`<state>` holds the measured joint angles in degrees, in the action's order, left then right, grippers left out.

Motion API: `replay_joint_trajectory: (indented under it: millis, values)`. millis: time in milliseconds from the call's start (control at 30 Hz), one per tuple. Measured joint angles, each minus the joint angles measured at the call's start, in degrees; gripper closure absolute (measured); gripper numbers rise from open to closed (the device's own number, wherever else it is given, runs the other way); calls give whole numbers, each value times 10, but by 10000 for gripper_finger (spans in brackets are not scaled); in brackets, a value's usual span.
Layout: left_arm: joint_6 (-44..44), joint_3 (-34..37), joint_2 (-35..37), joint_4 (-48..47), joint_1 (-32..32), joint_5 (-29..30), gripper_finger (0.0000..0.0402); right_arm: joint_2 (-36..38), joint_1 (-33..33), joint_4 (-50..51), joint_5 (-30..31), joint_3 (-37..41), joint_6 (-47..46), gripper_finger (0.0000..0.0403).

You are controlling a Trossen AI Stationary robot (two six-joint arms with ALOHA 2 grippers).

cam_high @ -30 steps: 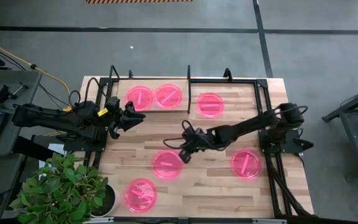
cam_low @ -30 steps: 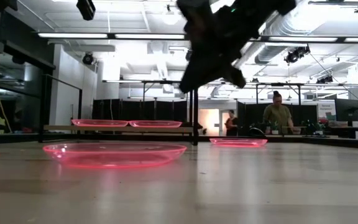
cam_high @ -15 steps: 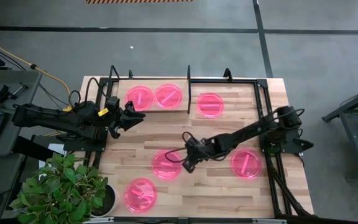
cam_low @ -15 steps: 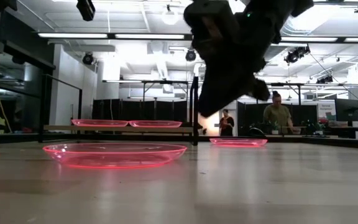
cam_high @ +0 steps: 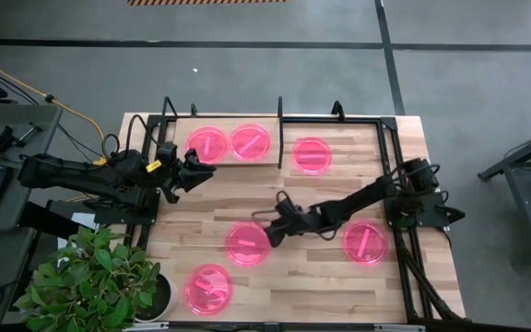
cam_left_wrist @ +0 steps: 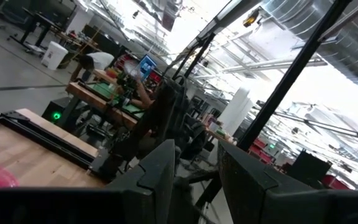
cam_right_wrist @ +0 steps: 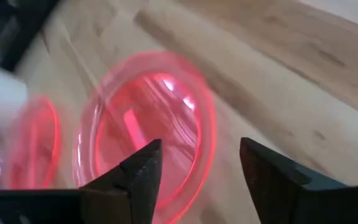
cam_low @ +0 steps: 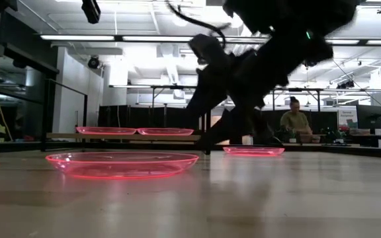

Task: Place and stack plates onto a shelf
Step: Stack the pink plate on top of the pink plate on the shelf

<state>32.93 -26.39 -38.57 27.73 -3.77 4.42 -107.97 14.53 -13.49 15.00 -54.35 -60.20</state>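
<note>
Two pink plates (cam_high: 207, 145) (cam_high: 250, 141) lie side by side on the shelf (cam_high: 230, 162) at the table's far left. Another plate (cam_high: 312, 154) lies on the tabletop right of the shelf. Three more lie nearer: one in the middle (cam_high: 247, 243), one to the right (cam_high: 367, 242) and one at the near edge (cam_high: 208, 288). My right gripper (cam_high: 267, 236) is open and low over the middle plate's right rim (cam_right_wrist: 197, 134), slanting down from the right. Its fingers stand on either side of that rim. My left gripper (cam_high: 201, 171) hovers open and empty near the shelf.
The shelf's black tube frame (cam_high: 279, 115) stands up at the far side, and more black framing (cam_high: 396, 184) runs along the right edge. A potted plant (cam_high: 100, 277) sits at the near left corner. People work at benches (cam_low: 296, 122) in the room behind.
My right gripper has come down almost straight over the middle plate's right rim. It has rolled and tipped as it sank, and its fingers have spread apart. No plate has moved.
</note>
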Motion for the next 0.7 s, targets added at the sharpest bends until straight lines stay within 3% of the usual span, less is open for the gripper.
replay_joint_trajectory:
  millis: [100, 167, 533, 700]
  values:
    - [0, 0, 0, 0, 0, 0, 291, 4, -5, -133, 3, 56, -17, 202]
    - [5, 0, 0, 0, 0, 6, 291, 4, -4, -159, -3, 65, -28, 203]
    - [9, 0, 0, -3, 0, 18, 291, -76, 9, 53, 62, -96, 37, 203]
    - [9, 0, 0, -4, 0, 22, 291, -116, 9, 90, 70, -136, 46, 204]
